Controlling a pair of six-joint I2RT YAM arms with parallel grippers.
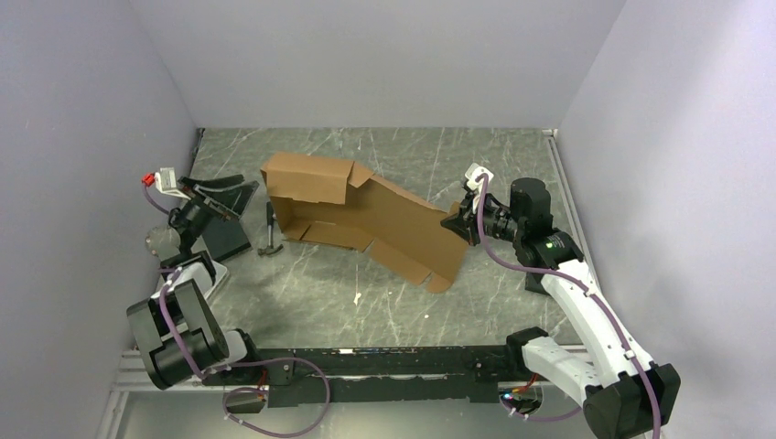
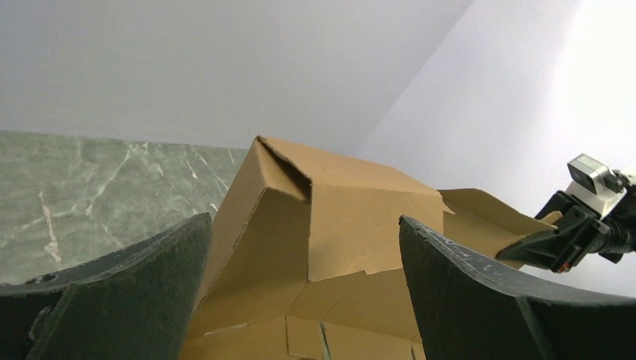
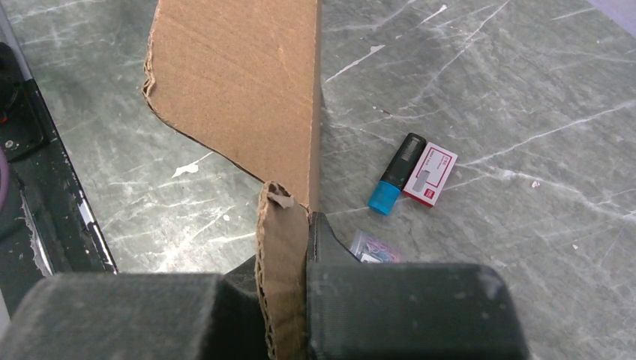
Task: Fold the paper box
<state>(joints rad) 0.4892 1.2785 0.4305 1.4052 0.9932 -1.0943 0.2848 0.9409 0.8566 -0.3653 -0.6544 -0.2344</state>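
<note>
Where the right pincer (image 1: 455, 224) is clamped shut on it, the paper box (image 1: 361, 215) is held by the rim of one long flap. The corrugated edge is pinched between the two dark fingers (image 3: 405, 315), as is seen from the right wrist. From that grip the brown sheet is stretched away ahead of the pincer and is partly raised off the marbled green table (image 1: 311, 293). Its far end is folded up into a corner of standing walls.

That folded corner is faced by the left pincer (image 1: 222, 195), whose jaws are spread wide with nothing held. From the left wrist the cardboard is seen framed between them, near but beyond the fingertips.

Just ahead of the right pincer, on the right of the held flap as viewed from its wrist, a black stick with a blue cap (image 3: 395, 174) is laid on the table against a small red-and-white carton (image 3: 430, 174). A small clear packet (image 3: 370, 246) is half hidden by the finger. On the other side of the flap a white scrap (image 3: 185, 169) is seen.

Under the left pincer a black pad (image 1: 227, 240) is laid, and between it and the box a small hammer-like tool (image 1: 269, 240).
</note>
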